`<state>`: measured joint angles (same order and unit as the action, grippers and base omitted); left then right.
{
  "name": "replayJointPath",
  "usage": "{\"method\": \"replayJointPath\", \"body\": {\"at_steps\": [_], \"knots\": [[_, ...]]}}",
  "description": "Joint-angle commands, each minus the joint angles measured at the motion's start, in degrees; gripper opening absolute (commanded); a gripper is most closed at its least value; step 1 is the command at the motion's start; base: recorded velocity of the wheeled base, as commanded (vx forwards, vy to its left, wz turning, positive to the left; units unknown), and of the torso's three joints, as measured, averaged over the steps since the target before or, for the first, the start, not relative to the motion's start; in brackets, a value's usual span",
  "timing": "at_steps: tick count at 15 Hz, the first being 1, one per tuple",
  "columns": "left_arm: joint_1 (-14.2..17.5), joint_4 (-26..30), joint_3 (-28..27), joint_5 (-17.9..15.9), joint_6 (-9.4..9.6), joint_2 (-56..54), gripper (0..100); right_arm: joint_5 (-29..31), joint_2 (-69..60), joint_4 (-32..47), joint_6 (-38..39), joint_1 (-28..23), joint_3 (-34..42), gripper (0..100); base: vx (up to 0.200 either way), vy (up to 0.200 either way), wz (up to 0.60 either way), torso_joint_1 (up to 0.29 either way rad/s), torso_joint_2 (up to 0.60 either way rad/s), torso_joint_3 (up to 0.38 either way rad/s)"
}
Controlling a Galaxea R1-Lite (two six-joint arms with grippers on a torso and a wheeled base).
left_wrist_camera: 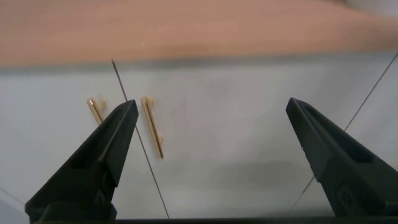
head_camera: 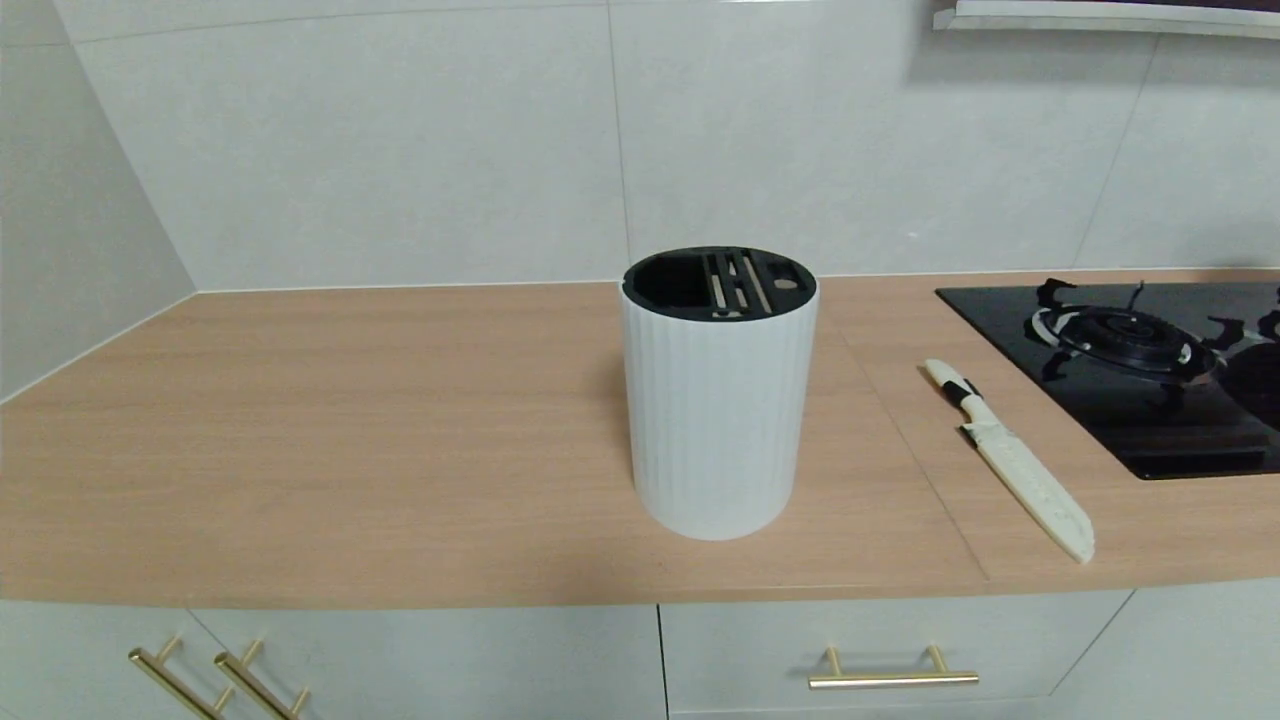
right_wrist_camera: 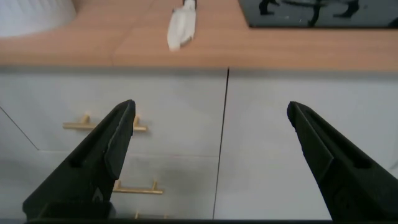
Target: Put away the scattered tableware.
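Note:
A cream knife with a black band on its handle lies flat on the wooden counter, right of a white ribbed holder whose black top has slots. The knife's blade tip points toward the counter's front edge. My left gripper hangs open below the counter edge, facing white cabinet fronts. My right gripper is open too, low in front of the cabinets, with the knife tip and the holder's base far beyond it. Nothing sits between either pair of fingers.
A black gas hob with a burner occupies the counter's right end. White cabinet doors with gold bar handles run under the counter. Tiled walls close the back and the left corner.

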<state>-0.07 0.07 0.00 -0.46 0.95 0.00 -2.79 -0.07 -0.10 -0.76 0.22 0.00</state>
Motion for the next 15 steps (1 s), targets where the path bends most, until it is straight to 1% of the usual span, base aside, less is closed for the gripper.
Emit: {"method": "replayJointPath", "body": {"at_steps": [1, 8, 15], "knots": [[0.0, 0.0, 0.0, 0.0, 0.02, 0.1, 100, 0.0, 0.1, -0.1, 0.0, 0.0, 0.0, 100, 0.000, 0.000, 0.00, 0.212, -0.50, -0.290], [0.0, 0.0, 0.0, 0.0, 0.02, 0.1, 100, 0.0, 0.1, -0.1, 0.0, 0.0, 0.0, 100, 0.000, 0.000, 0.00, 0.230, -0.52, -0.288], [0.0, 0.0, 0.0, 0.0, 0.02, 0.1, 100, 0.0, 0.1, -0.1, 0.0, 0.0, 0.0, 100, 0.000, 0.000, 0.00, 0.268, -0.58, -0.315]]}}
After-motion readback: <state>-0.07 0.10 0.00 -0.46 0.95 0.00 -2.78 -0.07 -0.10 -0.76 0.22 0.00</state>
